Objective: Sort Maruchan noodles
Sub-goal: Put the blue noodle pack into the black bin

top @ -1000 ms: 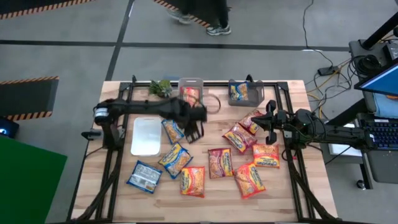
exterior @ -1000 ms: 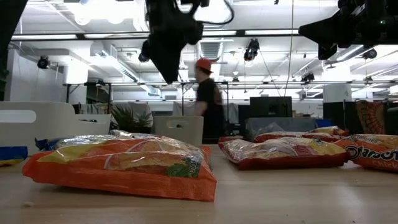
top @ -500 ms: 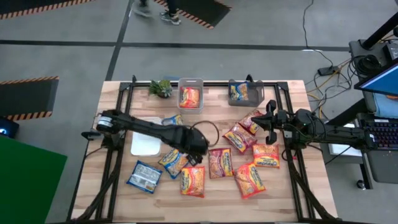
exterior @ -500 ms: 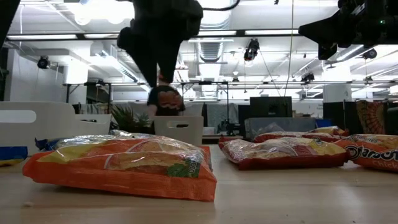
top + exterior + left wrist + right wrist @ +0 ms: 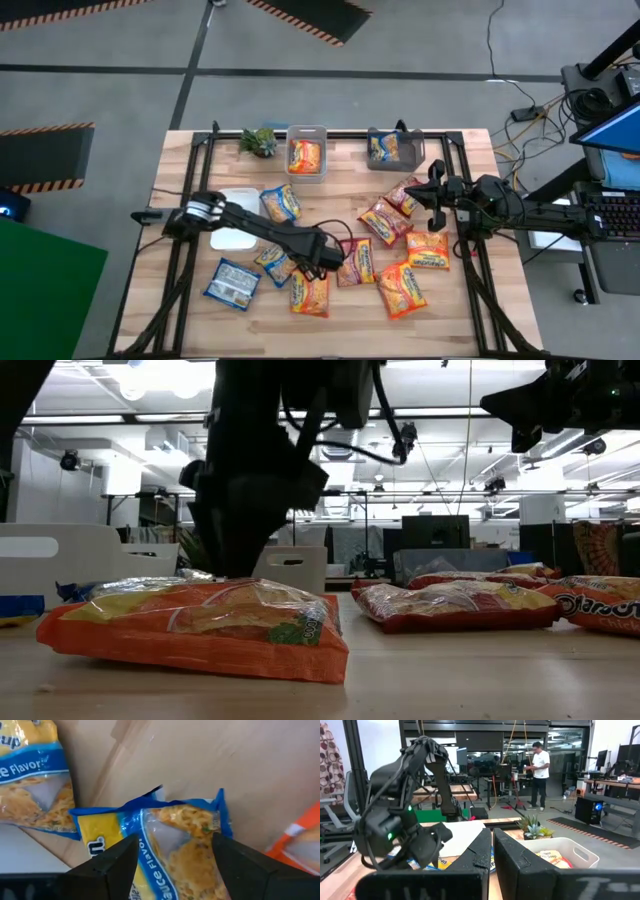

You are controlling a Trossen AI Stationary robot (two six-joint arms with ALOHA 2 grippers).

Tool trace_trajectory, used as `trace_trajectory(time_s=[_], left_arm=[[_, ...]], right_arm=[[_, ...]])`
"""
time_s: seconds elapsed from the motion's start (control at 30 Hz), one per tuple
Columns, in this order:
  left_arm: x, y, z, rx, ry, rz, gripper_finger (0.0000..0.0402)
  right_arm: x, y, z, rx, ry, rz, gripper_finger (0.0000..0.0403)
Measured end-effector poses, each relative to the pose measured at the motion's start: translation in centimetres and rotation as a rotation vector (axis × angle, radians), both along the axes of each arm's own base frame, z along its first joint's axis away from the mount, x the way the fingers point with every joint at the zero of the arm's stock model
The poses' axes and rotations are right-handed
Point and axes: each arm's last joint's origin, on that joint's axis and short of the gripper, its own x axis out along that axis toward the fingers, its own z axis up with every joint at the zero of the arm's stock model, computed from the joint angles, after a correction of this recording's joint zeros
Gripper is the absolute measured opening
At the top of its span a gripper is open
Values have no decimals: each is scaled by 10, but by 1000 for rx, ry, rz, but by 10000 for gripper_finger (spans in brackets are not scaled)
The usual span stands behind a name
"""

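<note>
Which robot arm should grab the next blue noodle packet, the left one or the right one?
Probably the left. Its end effector hangs open right over a blue packet. The right end effector is shut and parked near the table's right edge.

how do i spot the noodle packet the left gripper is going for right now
Follow the left arm across the wooden table to the left gripper, open near the middle. Between its fingers lies a blue-and-yellow packet, beside the white tray; the neighbours right of it are orange or red.

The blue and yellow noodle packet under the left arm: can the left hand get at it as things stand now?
Probably yes. The left hand is open just above the blue and yellow noodle packet, one finger on each side, and nothing lies between them.
</note>
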Motion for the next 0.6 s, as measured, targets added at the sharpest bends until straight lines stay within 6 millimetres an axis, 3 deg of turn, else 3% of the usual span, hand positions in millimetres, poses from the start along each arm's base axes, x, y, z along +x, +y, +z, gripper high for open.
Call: trace_trajectory(time_s=[0.3, 0.43, 0.6], left_arm=[[3, -2, -15, 44, 23, -37, 203], [4, -2, -16, 45, 15, -51, 150], [5, -1, -15, 71, 8, -93, 52]], right_arm=[[0, 0, 0, 0, -1, 0, 9], [0, 0, 0, 0, -1, 0, 9], [0, 0, 0, -5, 0, -1, 9]])
